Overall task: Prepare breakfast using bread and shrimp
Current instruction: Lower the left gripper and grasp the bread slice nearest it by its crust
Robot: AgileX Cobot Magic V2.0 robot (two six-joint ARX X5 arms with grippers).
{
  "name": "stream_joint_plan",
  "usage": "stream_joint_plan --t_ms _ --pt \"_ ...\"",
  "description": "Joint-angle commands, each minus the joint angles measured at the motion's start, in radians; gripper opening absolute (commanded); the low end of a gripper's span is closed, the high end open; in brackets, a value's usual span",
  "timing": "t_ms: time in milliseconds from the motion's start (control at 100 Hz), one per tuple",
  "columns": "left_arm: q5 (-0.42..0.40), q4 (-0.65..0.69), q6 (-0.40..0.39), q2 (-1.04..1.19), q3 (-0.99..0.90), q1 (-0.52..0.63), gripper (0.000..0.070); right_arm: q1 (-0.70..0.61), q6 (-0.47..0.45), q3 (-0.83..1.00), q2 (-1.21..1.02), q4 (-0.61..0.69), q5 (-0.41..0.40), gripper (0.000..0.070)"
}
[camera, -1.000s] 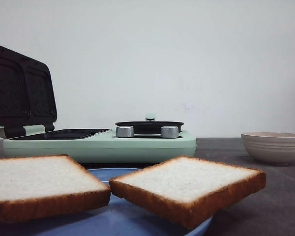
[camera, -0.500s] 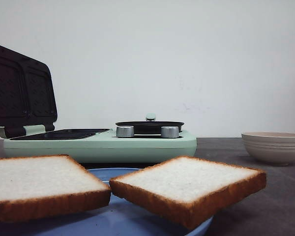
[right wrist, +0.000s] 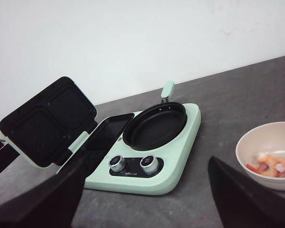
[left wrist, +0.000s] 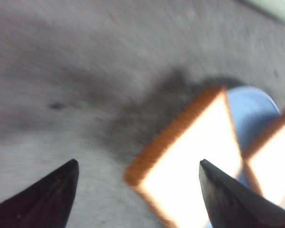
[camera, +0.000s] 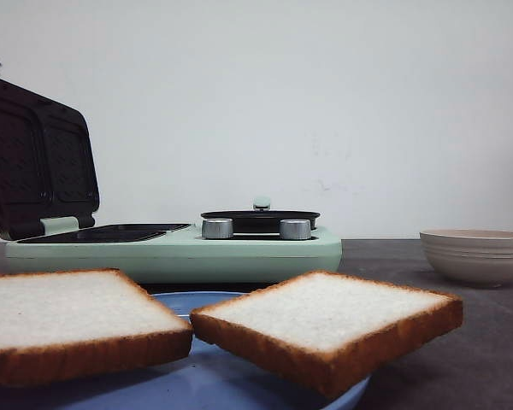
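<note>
Left wrist view: left end effector (left wrist: 137, 194) gapes wide, empty, above a bread slice (left wrist: 190, 156).

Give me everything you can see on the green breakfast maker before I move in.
The breakfast maker is a pale mint-green, plastic-looking unit sitting flat on the dark grey table. Its sandwich-press lid stands open, showing dark plates with two square recesses, above a matching lower plate. Beside that sits a round black pan with a mint handle, empty. Two silver knobs face front. Nothing touches it; bread and bowl lie apart.
</note>
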State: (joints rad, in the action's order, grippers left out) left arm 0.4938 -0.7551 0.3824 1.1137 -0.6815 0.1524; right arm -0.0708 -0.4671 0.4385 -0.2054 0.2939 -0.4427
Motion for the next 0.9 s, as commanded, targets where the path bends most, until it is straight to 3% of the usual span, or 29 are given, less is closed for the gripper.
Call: stream_joint_plan --t_ms 0,280,890 --pt "0.013 0.015 -0.031 0.045 -0.015 0.000 0.0437 -0.006 0.016 0.011 -0.003 -0.004 -0.001 0.0508" --pt "0.060 0.045 -0.040 0.173 -0.015 0.007 0.0436 -0.008 0.015 0.011 -0.003 -0.005 -0.001 0.0508" --pt "0.075 0.097 -0.057 0.256 -0.015 0.088 0.0434 -0.008 0.015 0.011 -0.003 0.000 0.006 0.0506"
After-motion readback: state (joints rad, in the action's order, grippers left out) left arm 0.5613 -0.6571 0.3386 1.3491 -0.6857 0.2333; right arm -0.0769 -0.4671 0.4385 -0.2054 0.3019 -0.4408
